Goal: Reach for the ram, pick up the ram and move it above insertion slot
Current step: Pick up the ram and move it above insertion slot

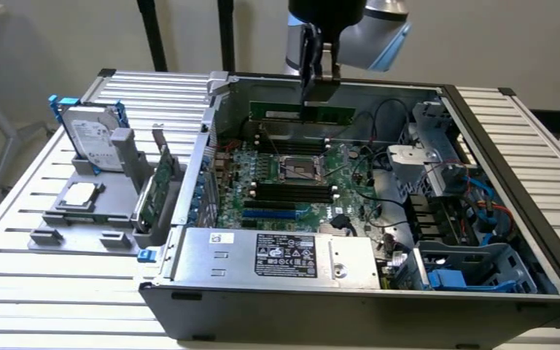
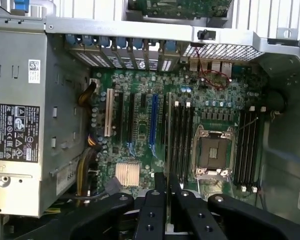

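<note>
I have the gripper (image 1: 317, 82) up over the open case (image 1: 513, 240), near its far wall, with its fingers closed on the ram (image 1: 305, 113). The ram hangs level and edge-on beneath the fingers, clear of the motherboard (image 1: 290, 182) below it. On the wrist view I see the two fingers (image 2: 151, 210) pressed together on the ram's thin edge (image 2: 167, 185), which lines up roughly with the black slots (image 2: 181, 137) beside the CPU socket (image 2: 212, 152). The power supply (image 1: 280, 255) sits at the near end of the case. Outside the case, on the exterior view's left, a hard drive (image 1: 93, 138) and a green card (image 1: 155, 191) stand in a grey holder (image 1: 76, 219) on the table (image 1: 27, 292).
</note>
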